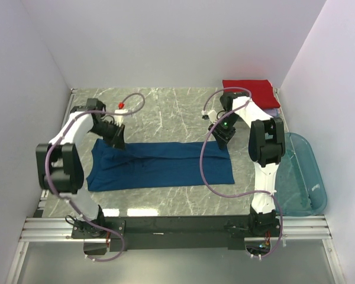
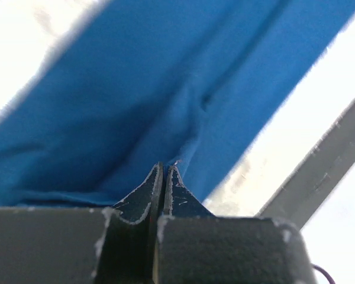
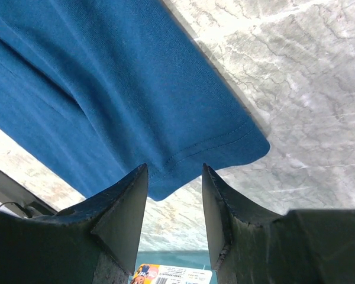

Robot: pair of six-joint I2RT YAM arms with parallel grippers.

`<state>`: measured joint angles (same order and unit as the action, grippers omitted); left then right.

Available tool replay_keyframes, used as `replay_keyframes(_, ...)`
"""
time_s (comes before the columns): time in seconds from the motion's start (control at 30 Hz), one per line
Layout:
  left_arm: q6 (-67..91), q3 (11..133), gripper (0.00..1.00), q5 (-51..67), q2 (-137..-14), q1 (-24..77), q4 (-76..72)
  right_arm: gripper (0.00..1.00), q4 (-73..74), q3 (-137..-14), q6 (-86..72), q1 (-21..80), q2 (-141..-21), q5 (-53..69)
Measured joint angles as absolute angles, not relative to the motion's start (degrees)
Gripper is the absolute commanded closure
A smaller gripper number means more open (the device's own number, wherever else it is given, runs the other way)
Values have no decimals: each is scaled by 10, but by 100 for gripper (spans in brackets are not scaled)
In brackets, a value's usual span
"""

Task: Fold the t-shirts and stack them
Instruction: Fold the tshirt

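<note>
While dark blue t-shirt (image 1: 160,165) lies flat, long axis left-right, left jaws shut above it; right jaws apart.

From above, the left gripper (image 1: 115,141) covers a bit of the far edge of the dark blue cloth t-shirt (image 1: 160,165). The white and black right arm (image 1: 265,142) hides the near left part of the folded red cloth t-shirt (image 1: 251,90), all but a sliver of the pale lavender cloth t-shirt (image 1: 274,110) beneath it, and the left rim of the translucent teal plastic tub (image 1: 305,177). At the right wrist view's bottom edge, a small printed label (image 3: 174,275) is cut off and unreadable.
</note>
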<state>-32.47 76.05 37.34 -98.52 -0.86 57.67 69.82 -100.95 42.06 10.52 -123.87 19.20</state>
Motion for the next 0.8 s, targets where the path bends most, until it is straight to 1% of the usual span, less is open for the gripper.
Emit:
replay_keyframes(0.1, -333, 693, 98, 378, -932, 3, 588, 50, 703, -1013, 421, 105, -1239, 196)
replay_keyframes(0.13, -334, 665, 88, 378, -915, 13, 590, 50, 704, -1016, 421, 105, -1239, 196)
replay_keyframes(0.2, -337, 618, 76, 373, -890, 36, 592, 48, 709, -1029, 423, 106, -1239, 199)
replay_keyframes(0.23, -338, 601, 65, 368, -880, 48, 597, 47, 712, -1037, 423, 107, -1239, 201)
replay_keyframes(0.33, -353, 587, 50, 360, -861, 69, 615, 47, 721, -1066, 428, 110, -1239, 205)
replay_keyframes(0.4, -374, 588, 48, 359, -853, 68, 631, 46, 726, -1087, 432, 115, -1239, 207)
replay_keyframes(0.5, -406, 593, 50, 348, -840, 62, 661, 46, 730, -1107, 434, 127, -1239, 213)
replay_keyframes(0.6, -426, 619, 49, 348, -824, 29, 679, 47, 729, -1113, 434, 148, -1239, 225)
replay_keyframes(0.67, -441, 654, 45, 356, -835, -17, 688, 48, 728, -1113, 433, 166, -1239, 234)
replay_keyframes(0.7, -448, 671, 40, 361, -847, -42, 689, 49, 725, -1113, 433, 177, -1239, 239)
replay_keyframes(0.8, -460, 698, 35, 367, -886, -98, 680, 50, 715, -1113, 427, 214, -1239, 260)
